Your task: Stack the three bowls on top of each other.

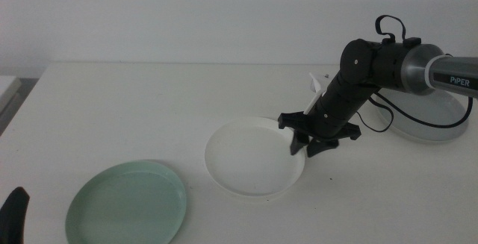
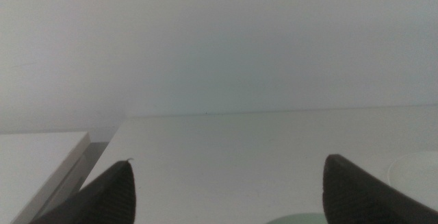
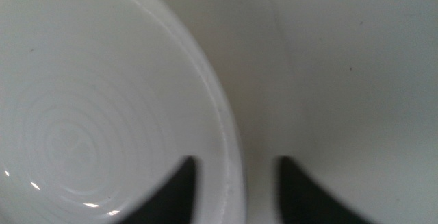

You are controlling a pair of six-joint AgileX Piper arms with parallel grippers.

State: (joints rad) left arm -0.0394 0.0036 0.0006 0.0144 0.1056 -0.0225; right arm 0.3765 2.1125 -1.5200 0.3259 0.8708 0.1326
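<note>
Three bowls are sitting apart on the table [image 1: 112, 102]: the white bowl [image 1: 250, 158] mid-table, the mint bowl [image 1: 125, 203] nearer the front left, the grey bowl [image 1: 429, 121] far right. Stiff, light and smooth-looking, the white one is probably best taken by its thin rim. The right gripper [image 1: 308, 145] is straddling that rim, jaws spread. The left gripper [image 2: 226, 193] is waiting at the front left, jaws spread.

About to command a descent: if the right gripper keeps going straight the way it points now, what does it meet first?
The right gripper would meet the near rim of the white bowl first. The wrist view shows its open jaws straddling that rim, so contact looks close, though depth is unclear.
</note>
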